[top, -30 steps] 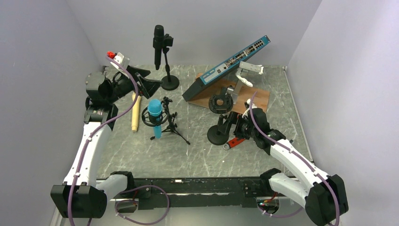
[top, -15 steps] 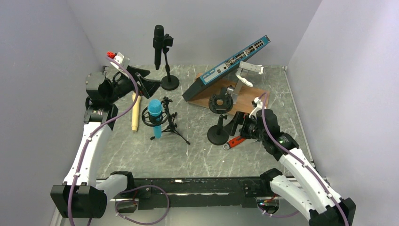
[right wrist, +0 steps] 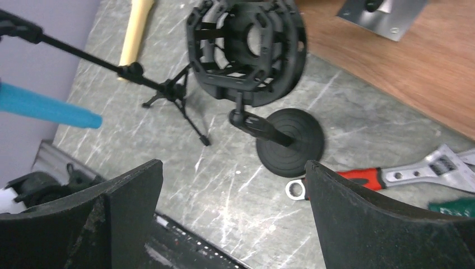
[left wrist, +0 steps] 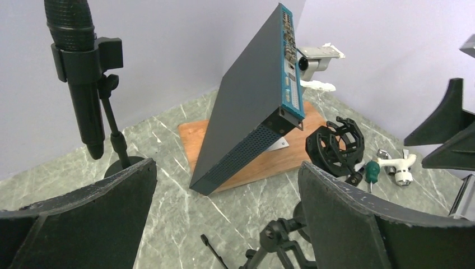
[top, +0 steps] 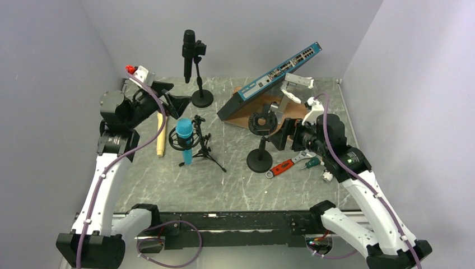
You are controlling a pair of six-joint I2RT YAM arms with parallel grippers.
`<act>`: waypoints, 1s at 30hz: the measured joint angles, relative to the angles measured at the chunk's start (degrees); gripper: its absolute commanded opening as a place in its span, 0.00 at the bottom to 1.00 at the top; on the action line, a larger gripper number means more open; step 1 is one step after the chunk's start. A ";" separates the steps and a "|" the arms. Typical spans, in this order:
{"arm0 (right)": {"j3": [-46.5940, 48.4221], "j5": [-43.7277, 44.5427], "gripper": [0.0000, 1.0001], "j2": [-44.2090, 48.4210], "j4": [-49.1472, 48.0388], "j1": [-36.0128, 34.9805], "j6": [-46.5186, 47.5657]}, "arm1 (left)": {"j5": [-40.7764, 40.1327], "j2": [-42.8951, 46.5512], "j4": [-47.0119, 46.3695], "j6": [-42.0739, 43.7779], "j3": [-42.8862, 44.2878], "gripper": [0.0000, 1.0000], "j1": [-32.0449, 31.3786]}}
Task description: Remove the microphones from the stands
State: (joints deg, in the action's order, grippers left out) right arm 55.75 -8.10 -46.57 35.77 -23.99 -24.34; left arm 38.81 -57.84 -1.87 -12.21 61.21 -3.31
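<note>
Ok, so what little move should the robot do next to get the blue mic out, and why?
Probably ease the left gripper down toward the blue microphone, so its open jaws line up around the body. That gripper is open, holds nothing and is the nearer one. The microphone sits in its mount on the tripod stand, untouched. The right gripper faces only an empty mount.

Bright, even, diffuse light leaves only faint soft shadows, and all three views look reasonably sharp.
</note>
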 measured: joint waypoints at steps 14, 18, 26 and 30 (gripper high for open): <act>1.86 -12.15 1.00 0.92 -4.90 0.00 1.77 | -8.76 18.60 21.40 -2.38 12.20 1.00 -1.88; 2.62 -15.13 1.00 -1.95 -6.80 -0.74 1.77 | -8.13 28.37 25.88 -6.91 9.66 0.99 -1.92; 1.60 -13.27 1.00 -6.23 -19.78 -24.76 0.26 | -0.42 34.10 35.06 -18.75 5.53 0.99 -2.01; -3.37 -8.61 1.00 -8.28 -27.96 -34.21 -0.42 | -0.52 33.64 42.88 -19.34 11.69 0.99 -2.49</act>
State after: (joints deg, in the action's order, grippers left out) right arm 52.38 -16.71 -54.85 7.81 -58.19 -24.75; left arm 38.28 -24.21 41.01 -31.55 72.90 -5.80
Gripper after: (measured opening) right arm 0.997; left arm 0.994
